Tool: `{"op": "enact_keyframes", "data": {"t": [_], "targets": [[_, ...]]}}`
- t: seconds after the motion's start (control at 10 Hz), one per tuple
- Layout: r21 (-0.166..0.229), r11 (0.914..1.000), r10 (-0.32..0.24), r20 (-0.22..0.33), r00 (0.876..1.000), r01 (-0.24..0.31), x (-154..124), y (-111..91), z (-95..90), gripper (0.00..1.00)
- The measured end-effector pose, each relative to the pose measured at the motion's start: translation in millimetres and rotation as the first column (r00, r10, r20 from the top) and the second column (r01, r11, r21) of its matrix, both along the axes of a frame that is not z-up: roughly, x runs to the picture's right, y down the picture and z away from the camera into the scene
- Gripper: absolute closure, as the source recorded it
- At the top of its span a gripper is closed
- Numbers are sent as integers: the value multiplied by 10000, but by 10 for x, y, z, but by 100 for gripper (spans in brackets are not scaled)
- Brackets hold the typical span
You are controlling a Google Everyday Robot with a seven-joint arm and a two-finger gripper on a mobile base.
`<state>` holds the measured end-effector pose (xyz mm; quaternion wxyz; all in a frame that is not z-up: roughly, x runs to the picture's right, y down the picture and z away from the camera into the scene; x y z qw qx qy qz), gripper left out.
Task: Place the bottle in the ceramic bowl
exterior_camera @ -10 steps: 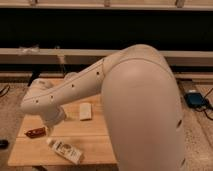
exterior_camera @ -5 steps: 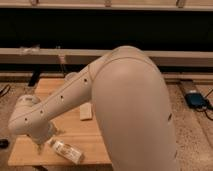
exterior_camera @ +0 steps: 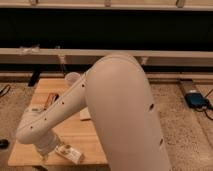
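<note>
gripper (exterior_camera: 46,152) low — over table (exterior_camera: 92,137), beside bottle (exterior_camera: 70,153)

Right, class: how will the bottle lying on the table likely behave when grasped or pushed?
The bottle lies on its side, so it may roll if nudged. Small and plastic-looking: probably light, perhaps slippery. The tool sits low beside it.

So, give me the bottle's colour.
Whitish with a pale label, in the camera view; the bottle lies on the table beside the gripper, lower left.

Gripper (exterior_camera: 46,155) low at near-left table (exterior_camera: 82,134) corner, bottle (exterior_camera: 70,153) just right. Arm (exterior_camera: 120,110) blocks right side. Cup (exterior_camera: 72,78) at far edge.
</note>
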<state>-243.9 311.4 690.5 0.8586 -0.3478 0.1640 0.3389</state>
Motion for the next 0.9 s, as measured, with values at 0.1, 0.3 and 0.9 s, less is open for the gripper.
{"op": "enact_keyframes", "data": {"t": [0.1, 0.3, 0.9], "targets": [[-69, 10000, -36, -39, 10000, 36, 13, 26, 35, 20], [-161, 9998, -116, -220, 9997, 112, 58, 54, 121, 20], [-340, 9988, -389, -768, 9963, 364, 156, 134, 286, 30]]}}
